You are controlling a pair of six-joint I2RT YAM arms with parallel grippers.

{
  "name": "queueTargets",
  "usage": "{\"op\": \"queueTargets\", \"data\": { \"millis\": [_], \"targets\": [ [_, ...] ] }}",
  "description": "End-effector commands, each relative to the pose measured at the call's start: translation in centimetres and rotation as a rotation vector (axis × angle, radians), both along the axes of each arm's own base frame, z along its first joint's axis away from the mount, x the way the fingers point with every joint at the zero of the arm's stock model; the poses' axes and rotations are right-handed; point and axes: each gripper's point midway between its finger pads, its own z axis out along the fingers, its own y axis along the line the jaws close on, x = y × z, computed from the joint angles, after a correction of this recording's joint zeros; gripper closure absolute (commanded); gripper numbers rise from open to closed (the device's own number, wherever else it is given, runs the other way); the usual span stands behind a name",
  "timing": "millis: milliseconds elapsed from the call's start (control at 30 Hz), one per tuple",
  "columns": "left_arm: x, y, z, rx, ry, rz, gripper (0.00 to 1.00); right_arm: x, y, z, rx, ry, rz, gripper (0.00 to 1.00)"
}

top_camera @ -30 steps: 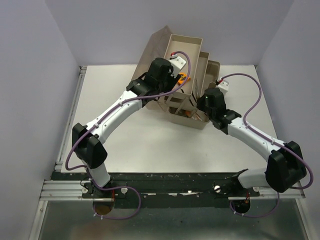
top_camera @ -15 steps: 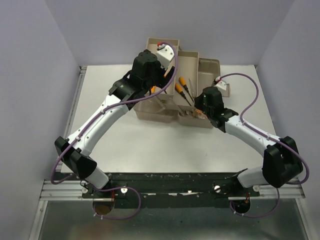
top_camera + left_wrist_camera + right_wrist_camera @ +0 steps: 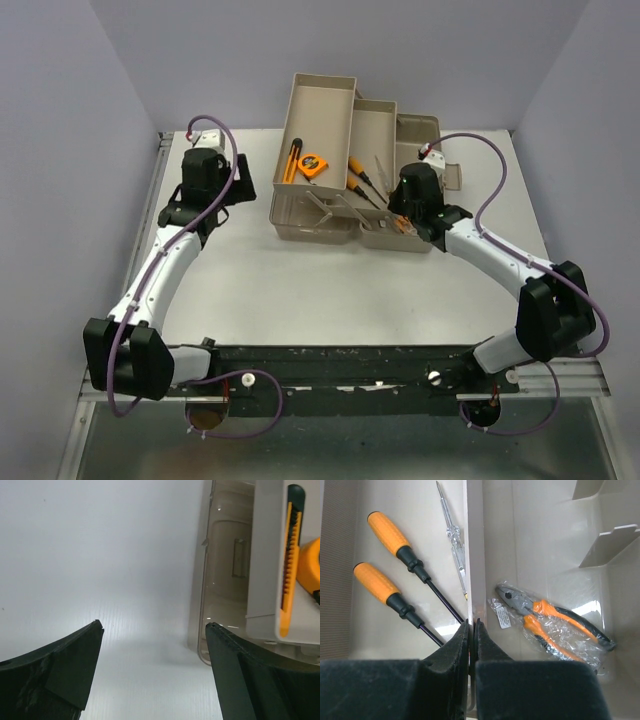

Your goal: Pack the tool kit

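Right, the beige plastic toolbox (image 3: 325, 110) is sitting open at the table's far centre, its trays fanned out. The white label (image 3: 503, 616) on the pliers' (image 3: 555, 625) crinkly clear wrap is showing too small to read. Two orange-handled screwdrivers (image 3: 395, 545) are lying beside a clear tester (image 3: 451, 535). The right gripper (image 3: 471, 630) is pinching the toolbox's thin tray wall, and the left gripper (image 3: 154, 626) is hanging wide over the white table (image 3: 100, 555).
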Motion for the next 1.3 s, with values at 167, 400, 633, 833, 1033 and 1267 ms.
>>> {"op": "queueTargets", "data": {
  "millis": [167, 400, 633, 833, 1033, 1267],
  "targets": [
    [0.4, -2.9, -4.1, -0.337, 0.061, -0.082, 0.08, -0.8, -0.2, -2.3, -0.043, 0.094, 0.037, 1.00],
    [1.8, -4.7, -8.0, -0.388, 0.176, -0.138, 0.19, -0.9, -0.1, -2.3, -0.040, 0.095, 0.044, 1.00],
    [2.7, -6.0, -11.5, -0.384, 0.276, -0.173, 0.34, -0.9, 0.0, -2.0, -0.032, 0.087, 0.050, 1.00],
    [3.4, -7.2, -12.5, -0.300, 0.289, -0.208, 0.51, -1.0, 0.0, -1.5, -0.029, 0.081, 0.053, 1.00],
    [3.6, -8.2, -12.9, -0.196, 0.298, -0.223, 0.89, -1.6, -0.3, 0.1, -0.021, 0.051, 0.059, 0.87],
    [4.1, -6.4, -10.2, -0.123, 0.206, -0.165, 1.00, -2.6, -1.4, 3.9, -0.058, -0.005, 0.070, 0.43]
  ]
}}
